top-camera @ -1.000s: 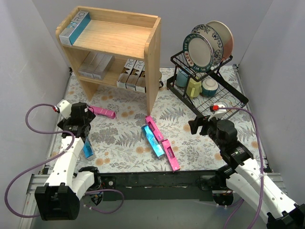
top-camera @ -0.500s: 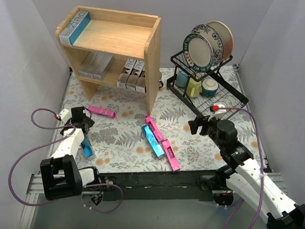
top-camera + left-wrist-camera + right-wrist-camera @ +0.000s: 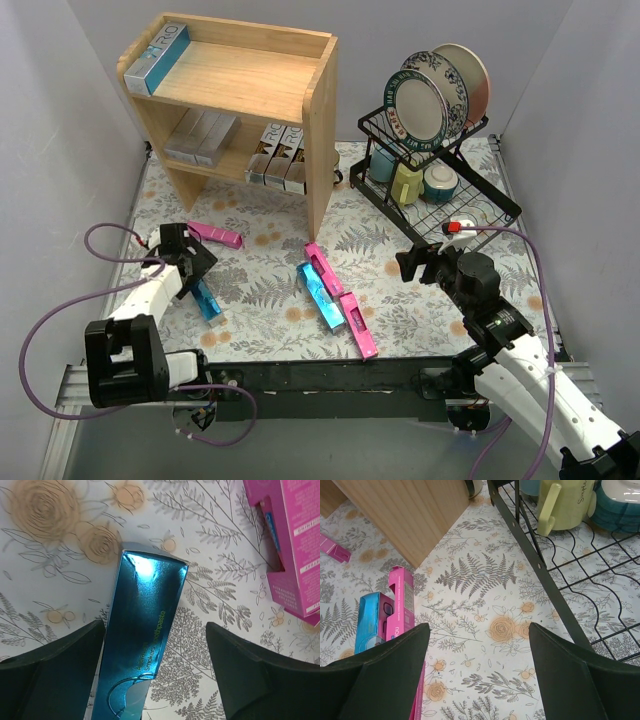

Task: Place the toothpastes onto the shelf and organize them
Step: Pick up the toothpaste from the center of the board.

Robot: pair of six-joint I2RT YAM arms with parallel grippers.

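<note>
inside the open left pincer [image 3: 155, 630], a glossy teal-blue toothpaste carton [image 3: 142, 645] with creased end

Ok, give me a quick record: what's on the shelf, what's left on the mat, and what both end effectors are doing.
shelf top: one silver-teal carton
shelf lower tier: silver cartons, brown-gold cartons
mat: lone pink carton by the shelf; centre blue carton with two pink cartons; left blue carton
left end effector: open, astride left blue carton
right end effector: open, empty, near rack
</note>
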